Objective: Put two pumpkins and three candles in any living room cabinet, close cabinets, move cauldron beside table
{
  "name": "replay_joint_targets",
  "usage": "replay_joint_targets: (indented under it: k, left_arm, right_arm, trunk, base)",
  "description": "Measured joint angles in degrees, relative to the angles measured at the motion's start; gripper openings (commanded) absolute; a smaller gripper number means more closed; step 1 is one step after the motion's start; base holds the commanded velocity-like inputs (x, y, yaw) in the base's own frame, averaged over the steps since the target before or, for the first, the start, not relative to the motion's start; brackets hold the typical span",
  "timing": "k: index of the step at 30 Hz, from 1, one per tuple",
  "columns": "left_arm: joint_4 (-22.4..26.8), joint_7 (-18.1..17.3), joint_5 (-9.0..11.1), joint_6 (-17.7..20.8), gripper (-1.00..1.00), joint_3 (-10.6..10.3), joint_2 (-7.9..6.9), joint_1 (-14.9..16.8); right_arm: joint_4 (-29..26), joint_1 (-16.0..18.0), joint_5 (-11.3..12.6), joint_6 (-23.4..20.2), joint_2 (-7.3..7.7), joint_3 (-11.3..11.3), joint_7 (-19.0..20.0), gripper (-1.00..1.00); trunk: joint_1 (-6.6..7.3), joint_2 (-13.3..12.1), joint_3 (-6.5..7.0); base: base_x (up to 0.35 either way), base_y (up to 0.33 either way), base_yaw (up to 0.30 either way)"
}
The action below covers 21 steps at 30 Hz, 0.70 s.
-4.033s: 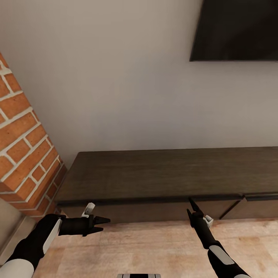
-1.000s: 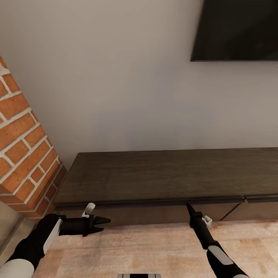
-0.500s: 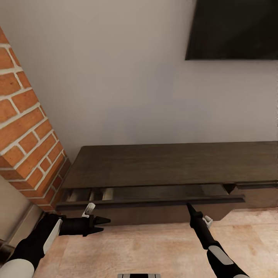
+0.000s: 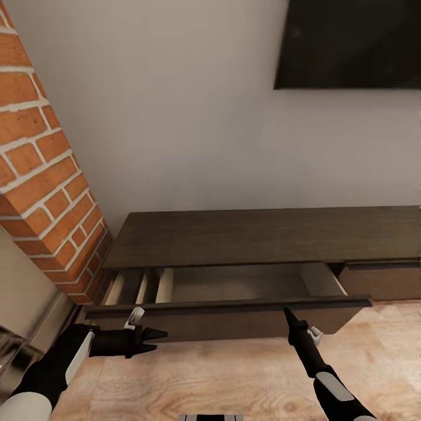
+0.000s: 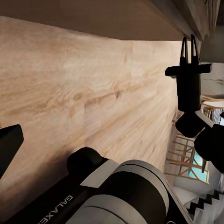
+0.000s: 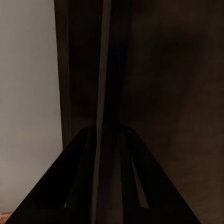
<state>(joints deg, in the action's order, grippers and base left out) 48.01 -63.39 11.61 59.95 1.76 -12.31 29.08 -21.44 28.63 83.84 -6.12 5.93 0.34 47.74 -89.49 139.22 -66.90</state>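
The long dark brown cabinet stands against the wall. Its left drawer is pulled out, and the part of its pale beige inside that I can see is bare. My right gripper is shut on the top edge of the drawer front. The right wrist view has that dark edge running between the fingers. My left gripper hangs open and holds nothing, low over the floor in front of the drawer's left half. It looks across at the right gripper. The pumpkins, candles, cauldron and table are out of view.
A red brick column juts out just left of the cabinet. A dark screen hangs on the wall above. Another drawer front sits at the right, pushed in. Pale wooden floor lies under both arms.
The drawer has slid from nearly shut to well out, with my right gripper on its front. The whole view has shifted, so the camera has moved.
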Motion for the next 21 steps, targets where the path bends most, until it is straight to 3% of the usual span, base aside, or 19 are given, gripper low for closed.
replay_joint_targets:
  k: [21]
  left_arm:
    - [0.01, 0.01, 0.00, 0.00, 1.00, 0.00, 0.00, -0.01]
  right_arm:
    - [0.04, 0.00, 0.16, 0.00, 0.01, -0.26, -0.01, -1.00]
  trunk:
    - [0.00, 0.00, 0.00]
  base:
    - [-0.135, 0.000, 0.000]
